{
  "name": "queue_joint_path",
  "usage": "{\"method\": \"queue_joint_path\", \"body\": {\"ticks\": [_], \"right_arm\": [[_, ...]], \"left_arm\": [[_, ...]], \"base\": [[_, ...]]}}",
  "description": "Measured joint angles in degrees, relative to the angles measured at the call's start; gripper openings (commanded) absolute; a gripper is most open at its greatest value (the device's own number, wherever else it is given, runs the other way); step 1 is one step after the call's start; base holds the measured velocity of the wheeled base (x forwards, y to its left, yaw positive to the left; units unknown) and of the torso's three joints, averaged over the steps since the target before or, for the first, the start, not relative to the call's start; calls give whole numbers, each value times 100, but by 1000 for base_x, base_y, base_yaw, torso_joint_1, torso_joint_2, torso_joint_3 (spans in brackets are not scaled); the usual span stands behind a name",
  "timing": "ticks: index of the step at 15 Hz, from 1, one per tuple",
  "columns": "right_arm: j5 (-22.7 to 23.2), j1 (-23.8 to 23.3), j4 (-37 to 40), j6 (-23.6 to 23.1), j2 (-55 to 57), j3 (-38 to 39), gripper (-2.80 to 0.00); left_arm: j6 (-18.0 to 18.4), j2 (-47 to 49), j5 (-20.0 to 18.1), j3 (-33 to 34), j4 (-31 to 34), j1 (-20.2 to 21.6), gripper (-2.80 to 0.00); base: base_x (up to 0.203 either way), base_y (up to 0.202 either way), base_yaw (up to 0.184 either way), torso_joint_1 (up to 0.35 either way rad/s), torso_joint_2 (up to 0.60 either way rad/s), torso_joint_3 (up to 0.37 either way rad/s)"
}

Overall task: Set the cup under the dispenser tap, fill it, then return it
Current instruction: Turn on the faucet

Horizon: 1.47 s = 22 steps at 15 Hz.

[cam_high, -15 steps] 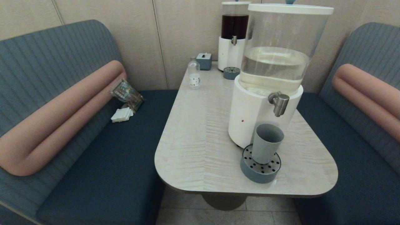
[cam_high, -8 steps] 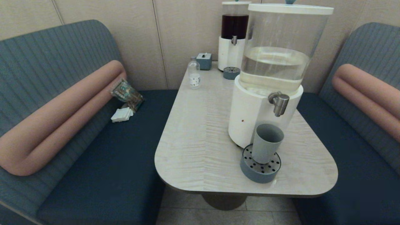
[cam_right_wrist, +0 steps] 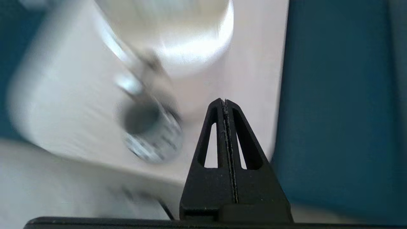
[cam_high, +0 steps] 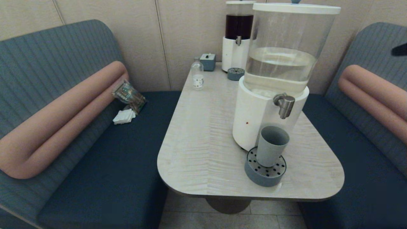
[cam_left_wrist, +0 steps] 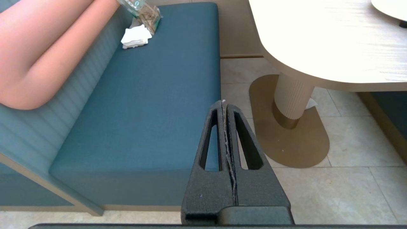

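The grey-blue cup [cam_high: 271,145] stands upright on the round perforated drip tray [cam_high: 265,170], just below the brushed-steel dispenser tap [cam_high: 285,105] of the big white-based dispenser [cam_high: 273,76]. In the right wrist view the cup [cam_right_wrist: 141,119] and tray show blurred, from above. My right gripper [cam_right_wrist: 224,101] is shut and empty, high above the table's right side; a dark tip of it [cam_high: 400,50] enters the head view at the right edge. My left gripper [cam_left_wrist: 223,103] is shut and empty, held up in front of the left bench and table.
A small clear bottle [cam_high: 197,75], a grey box [cam_high: 208,61] and a dark-liquid dispenser [cam_high: 237,35] with its small drip tray [cam_high: 235,73] stand at the table's far end. Benches flank the table [cam_high: 203,133]. A packet and napkins [cam_high: 127,101] lie on the left bench.
A dark part of the right arm has come into the head view at the right edge. The cup, tray and dispenser have not moved.
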Motion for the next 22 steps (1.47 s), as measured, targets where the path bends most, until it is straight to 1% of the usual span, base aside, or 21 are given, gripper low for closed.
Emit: {"method": "queue_joint_path", "body": {"ticks": [1, 2, 3, 6, 12, 18, 22], "right_arm": [[-390, 172, 185, -78, 323, -121, -280], [-713, 326, 186, -193, 584, -194, -280], [-861, 425, 139, -276, 767, -230, -280], [-908, 573, -118, -312, 1073, -258, -280], [-568, 692, -193, 60, 1431, -258, -280], [-131, 705, -196, 104, 1682, -262, -280], [42, 715, -201, 281, 1799, -262, -280]], "left_arm": [[0, 0, 2, -2, 0, 0, -280], [-2, 0, 0, -2, -1, 0, -280], [0, 0, 0, -2, -2, 0, -280], [0, 0, 2, -2, 0, 0, -280], [-2, 1, 2, -2, -2, 0, -280], [0, 1, 0, -2, -2, 0, -280], [0, 1, 1, -2, -2, 0, -280]], "base": [[0, 0, 0, 0, 0, 0], [0, 0, 0, 0, 0, 0], [0, 0, 0, 0, 0, 0], [0, 0, 0, 0, 0, 0], [0, 0, 0, 0, 0, 0], [0, 0, 0, 0, 0, 0], [0, 0, 0, 0, 0, 0]]}}
